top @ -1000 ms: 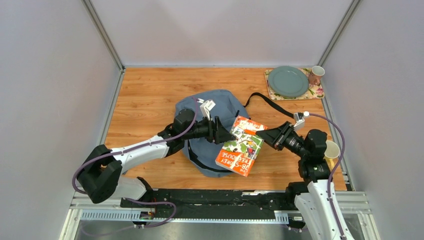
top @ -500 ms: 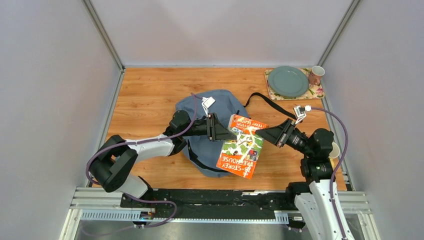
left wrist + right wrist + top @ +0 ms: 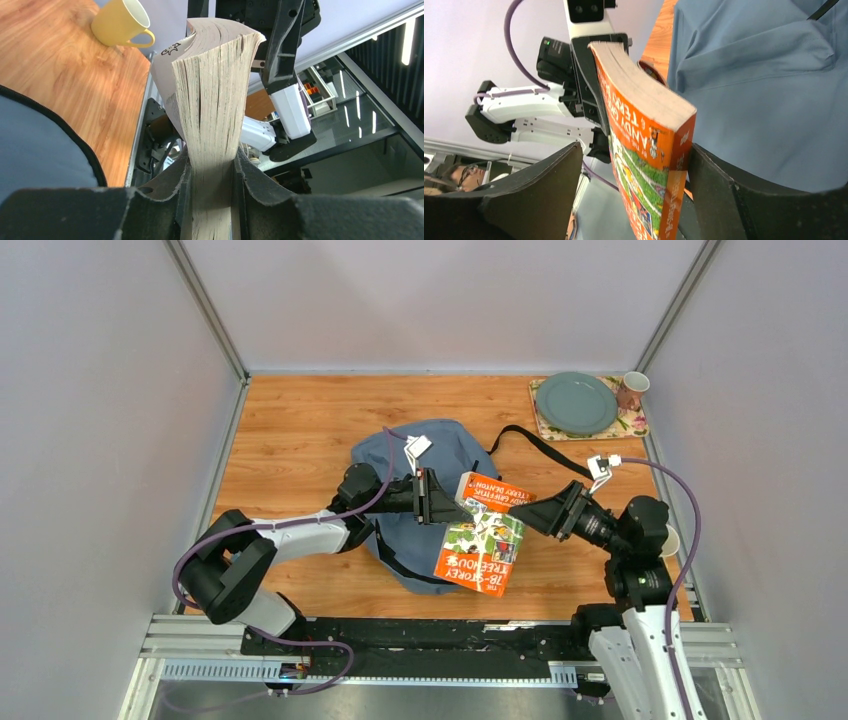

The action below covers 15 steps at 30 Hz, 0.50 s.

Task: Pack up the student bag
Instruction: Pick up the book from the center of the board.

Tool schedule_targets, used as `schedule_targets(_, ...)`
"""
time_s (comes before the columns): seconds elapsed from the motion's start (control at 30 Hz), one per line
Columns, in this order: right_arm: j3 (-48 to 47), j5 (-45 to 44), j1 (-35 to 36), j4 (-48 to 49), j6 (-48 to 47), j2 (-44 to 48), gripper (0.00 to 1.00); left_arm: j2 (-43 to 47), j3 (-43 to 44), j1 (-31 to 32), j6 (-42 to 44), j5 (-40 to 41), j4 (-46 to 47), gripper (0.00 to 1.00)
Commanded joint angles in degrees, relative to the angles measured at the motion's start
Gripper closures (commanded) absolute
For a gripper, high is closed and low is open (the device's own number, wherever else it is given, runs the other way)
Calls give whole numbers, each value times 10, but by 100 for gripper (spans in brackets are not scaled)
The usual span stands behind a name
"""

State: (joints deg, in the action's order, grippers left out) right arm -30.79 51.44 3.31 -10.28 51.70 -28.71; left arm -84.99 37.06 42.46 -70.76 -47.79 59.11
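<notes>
The student bag (image 3: 455, 450) — it looks soft, limp and light, best pinched at its rim or strap (image 3: 535, 445) — lies slumped on the bench (image 3: 300, 430) beneath the thick paperback (image 3: 485, 540), which the left tool (image 3: 452, 504) clamps by its pages while the right tool (image 3: 522, 516) stands wide open astride it.

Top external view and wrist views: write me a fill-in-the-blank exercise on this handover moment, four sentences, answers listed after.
1. The left claw is shut on the page edge of the orange ____.
2. The right claw stands ____, one finger on each side of the book.
3. Seen from above, the book overlaps the student bag, whose fabric is grey-____.
4. In the left wrist view, the mug on the table is ____.

Missing words: book; open; blue; yellow.
</notes>
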Motion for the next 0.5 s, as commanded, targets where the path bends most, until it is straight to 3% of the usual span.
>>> schedule_targets(0.0,20,34,8,23,13,28,21,17,22,0,-18,1,73,100)
schedule_targets(0.23,41,48,20,60,26,18,20,-62,55,0,-177,-22,284,100)
schedule_targets(0.4,43,75,43,152,71,5,39,-73,57,1,-189,-24,300,100)
schedule_targets(0.43,42,74,47,162,76,4,44,-72,57,1,-189,-25,300,100)
schedule_targets(0.47,41,73,49,165,79,3,56,-72,58,1,-189,-27,300,100)
